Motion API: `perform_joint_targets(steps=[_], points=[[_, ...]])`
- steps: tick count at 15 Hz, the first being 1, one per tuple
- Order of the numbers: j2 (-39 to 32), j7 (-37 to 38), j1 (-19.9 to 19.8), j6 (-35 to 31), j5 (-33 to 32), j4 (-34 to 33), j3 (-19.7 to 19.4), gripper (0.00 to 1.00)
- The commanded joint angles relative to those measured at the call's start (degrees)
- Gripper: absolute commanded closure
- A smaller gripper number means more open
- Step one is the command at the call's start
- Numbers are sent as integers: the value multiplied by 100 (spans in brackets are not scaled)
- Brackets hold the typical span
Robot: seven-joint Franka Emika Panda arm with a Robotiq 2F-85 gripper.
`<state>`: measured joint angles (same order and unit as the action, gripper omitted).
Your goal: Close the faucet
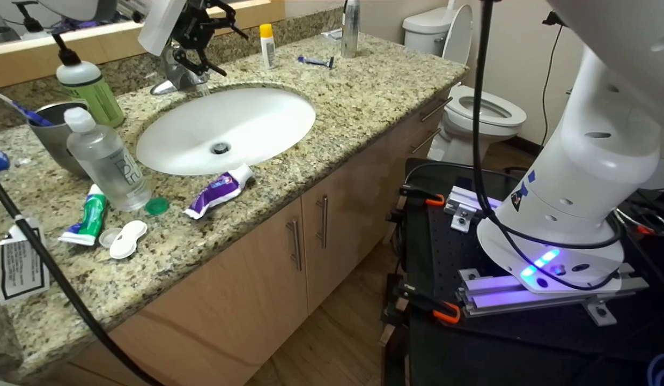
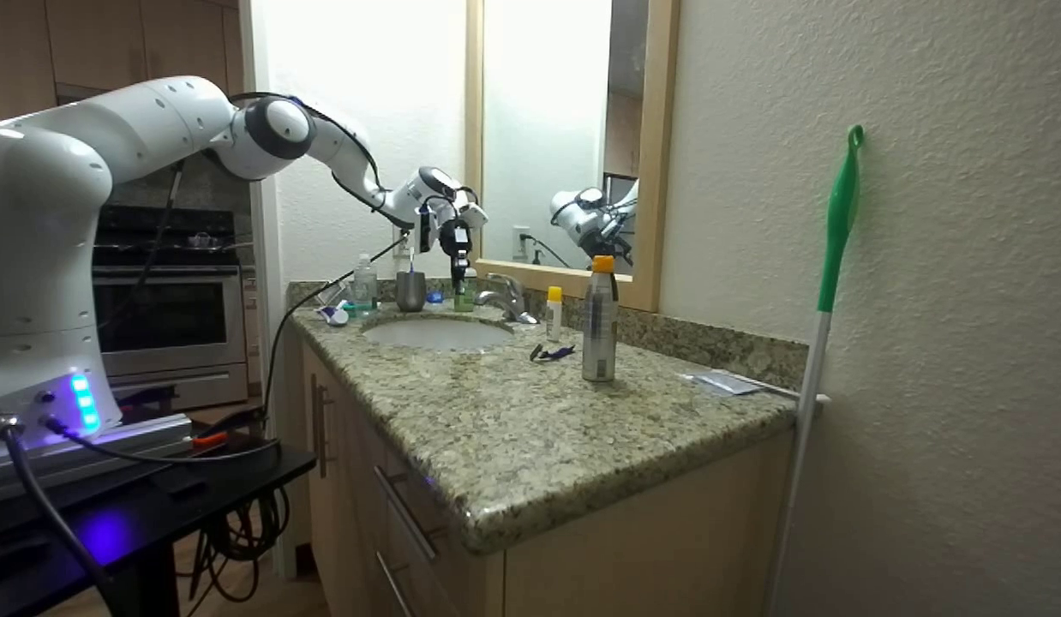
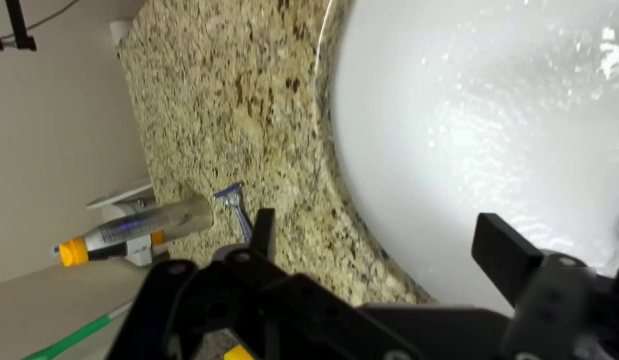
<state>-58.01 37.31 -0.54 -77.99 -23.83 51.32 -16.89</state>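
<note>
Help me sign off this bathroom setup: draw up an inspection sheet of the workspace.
Surface: speckled counter, white basin set into it.
Job's things: faucet at the basin's back edge; water in the basin, seemingly running.
Clutter: purple tube, green tube, clear bottle, cup and razor on the counter.
Gripper: open, empty, near the faucet.
Cables: black cable crosses over the counter's end; contact unclear.
Surroundings: mirror; toilet, lid up; green-handled pole beside the counter.
</note>
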Motion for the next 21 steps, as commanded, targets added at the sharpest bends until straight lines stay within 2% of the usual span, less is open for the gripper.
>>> perform_joint_targets(steps=[1,3,9,10,14,19,20,21], points=[[-158,-189,-191,595,539,-572,238,0],[-52,-116,-93,257,487,-643,168,0],[112,-194,119,-1161,-569,-1035,-139,0],[93,-51,93,-818,-393,-1008,-19,0],[-92,81,2,-1097,-561,-1130,-130,0],[-461,363,-309,-1131,-677,-1231,-350,0],[-314,330,-198,-1034,-635,-1078,-286,0],[-365,349,-264,-1054,-639,-1083,-313,0]])
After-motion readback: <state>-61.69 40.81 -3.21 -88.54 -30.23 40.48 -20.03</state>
